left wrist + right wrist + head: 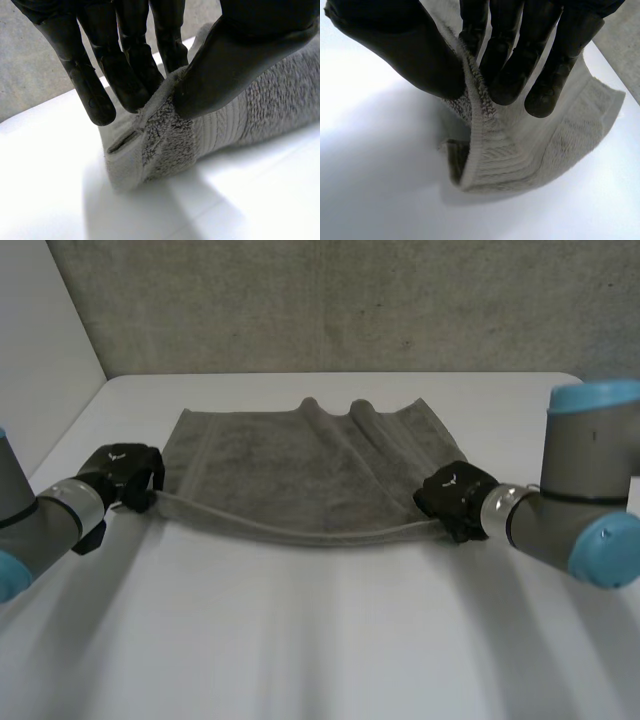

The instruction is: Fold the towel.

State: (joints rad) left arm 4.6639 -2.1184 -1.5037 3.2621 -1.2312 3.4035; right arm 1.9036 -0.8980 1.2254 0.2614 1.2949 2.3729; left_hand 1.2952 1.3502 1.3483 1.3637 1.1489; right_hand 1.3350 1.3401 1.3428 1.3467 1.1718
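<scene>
A grey towel (300, 465) lies spread on the white table (320, 640), with ridges along its far edge. Its near edge is lifted and sags between my two hands. My left hand (125, 475) pinches the towel's near left corner (155, 145) between thumb (230, 65) and fingers (125, 75). My right hand (455, 498) pinches the near right corner (490, 160) the same way, thumb (410, 55) against fingers (510, 65). Both corners hang just above the table.
A grey wall (340, 300) stands behind the table's far edge. The table's left edge (70, 430) runs close beside my left arm. Bare white tabletop stretches in front of the towel.
</scene>
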